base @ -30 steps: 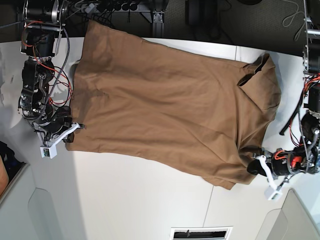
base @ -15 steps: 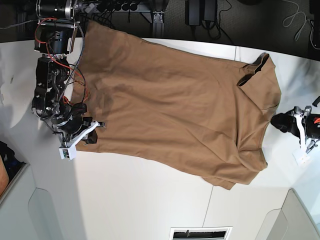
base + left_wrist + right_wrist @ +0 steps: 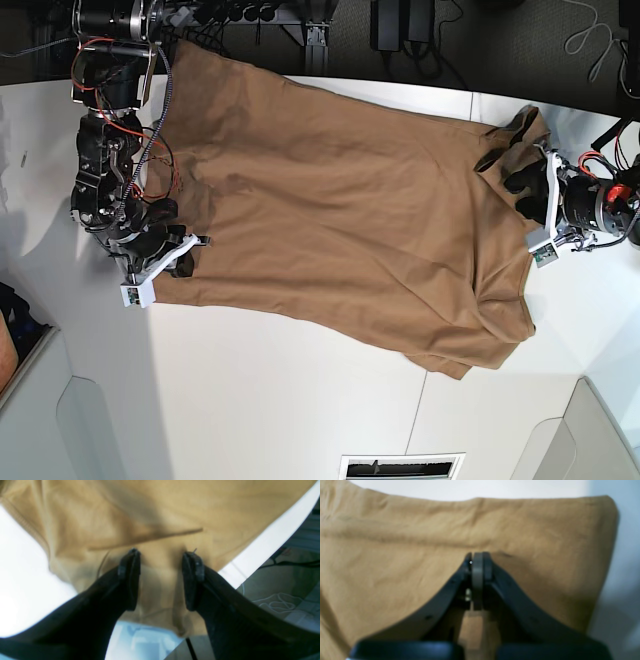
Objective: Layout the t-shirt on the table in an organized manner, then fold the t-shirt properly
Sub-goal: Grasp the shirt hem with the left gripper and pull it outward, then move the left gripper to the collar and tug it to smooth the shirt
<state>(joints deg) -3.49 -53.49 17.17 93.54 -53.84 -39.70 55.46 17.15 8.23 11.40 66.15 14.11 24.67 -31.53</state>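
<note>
The tan-brown t-shirt lies spread across the white table, reaching from the far left corner, where its hem end hangs over the table's far edge, to the right side, where its cloth bunches into folds and a rumpled corner. The right gripper sits at the shirt's left edge, near the lower corner of the cloth; in its wrist view its jaws are pressed fully together over the fabric, though whether cloth is pinched between them cannot be told. The left gripper hovers at the shirt's right edge, just beside the dark folded sleeve; its wrist view shows the two fingers spread apart above the fabric, released, with nothing between them but the shirt beneath.
</note>
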